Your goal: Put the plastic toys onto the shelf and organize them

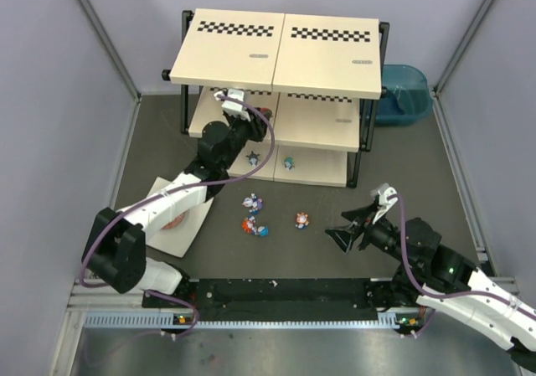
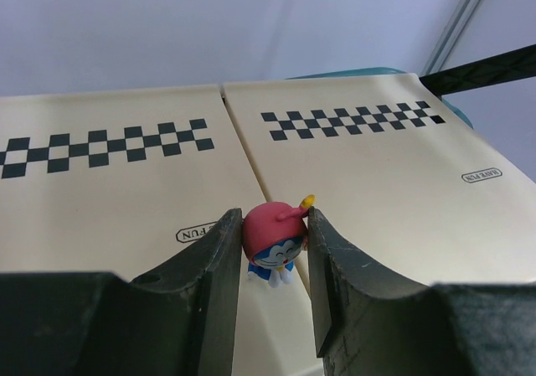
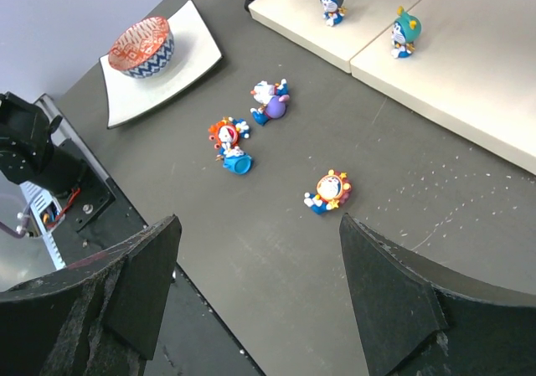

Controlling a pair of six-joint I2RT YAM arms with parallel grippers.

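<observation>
My left gripper (image 2: pixel 273 235) is shut on a red-headed blue-and-white toy (image 2: pixel 275 240) and holds it over the front edge of the shelf's middle board. In the top view the left gripper (image 1: pixel 235 100) is at the front of the shelf (image 1: pixel 276 49). Two toys stand on the bottom board (image 3: pixel 469 83): a dark one (image 3: pixel 330 2) and a teal one (image 3: pixel 405 30). Four toys lie on the table: purple-headed (image 3: pixel 270 102), red-orange (image 3: pixel 228 144), blue-headed, and orange sun-headed (image 3: pixel 329 192). My right gripper (image 3: pixel 260 250) is open and empty, above the table just short of the sun-headed toy.
A blue plastic tub (image 1: pixel 404 94) stands behind the shelf's right end. An orange patterned bowl (image 3: pixel 142 48) sits on a white sheet (image 3: pixel 191 54) at the left, under my left arm. The black rail (image 1: pixel 276 292) runs along the near edge.
</observation>
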